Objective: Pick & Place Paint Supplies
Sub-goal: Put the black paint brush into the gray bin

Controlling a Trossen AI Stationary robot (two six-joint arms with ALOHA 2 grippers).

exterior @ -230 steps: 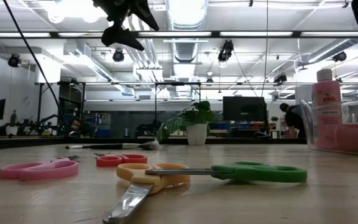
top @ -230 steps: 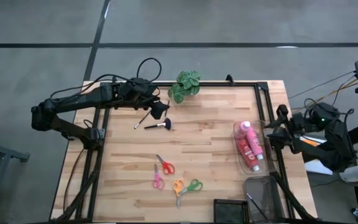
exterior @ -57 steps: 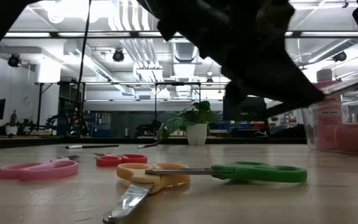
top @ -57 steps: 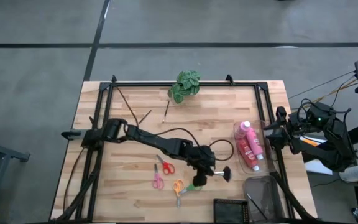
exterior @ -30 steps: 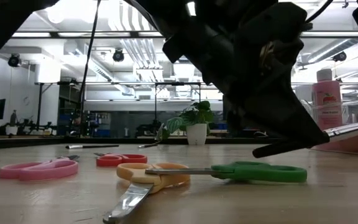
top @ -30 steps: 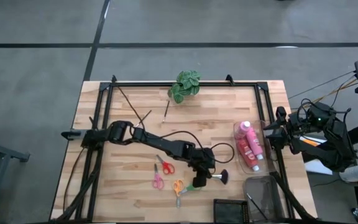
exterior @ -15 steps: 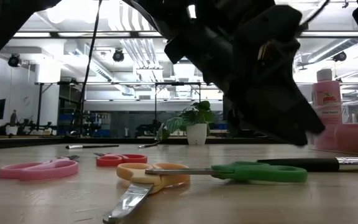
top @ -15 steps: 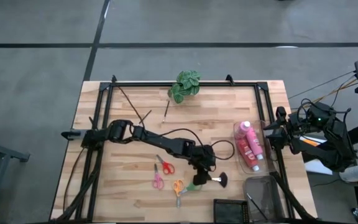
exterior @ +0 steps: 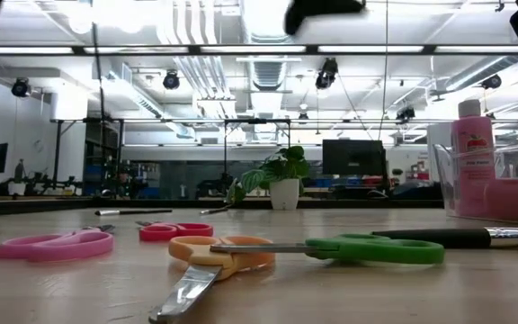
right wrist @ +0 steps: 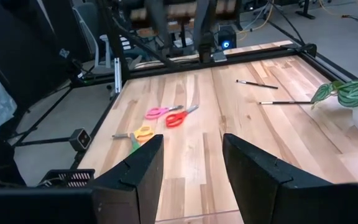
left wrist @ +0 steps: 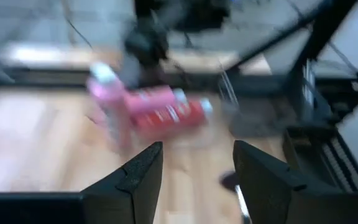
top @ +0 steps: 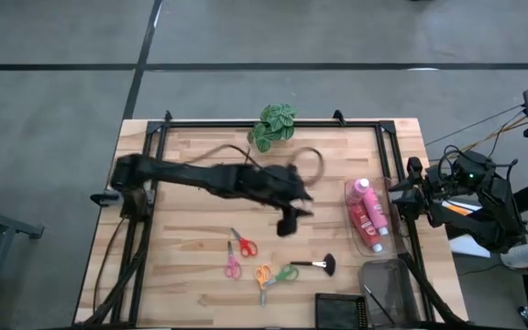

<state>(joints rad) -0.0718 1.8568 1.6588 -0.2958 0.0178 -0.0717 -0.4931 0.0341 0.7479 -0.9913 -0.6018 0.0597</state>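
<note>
Fan-tipped brush (top: 319, 266): lies flat on the table (top: 181, 275), toward the near right, bristles pointing right, handle end touching or just beside the green scissors (top: 285, 273); held by nothing. Seen level across the table as a dark handle with a metal ferrule resting on the wood behind those scissors. Left gripper (top: 287, 220): hangs above the middle of the table, well apart from the brush, fingers spread with nothing between them; looks out from its wrist toward a blurred pink bottle (left wrist: 107, 99) and red bottle (left wrist: 166, 112). Bottles: sit together in a clear tub (top: 347, 194) at the right edge, one pink bottle standing with its white cap up. Two thin brushes (right wrist: 257, 84): lie on the far side, near the potted plant (top: 271, 126). Orange scissors (top: 262, 274), pink scissors (top: 232, 267) and red scissors (top: 244, 245): lie left of the green pair. Right gripper (right wrist: 192, 140): waits off the right edge beside the tub, fingers parted and empty.
</note>
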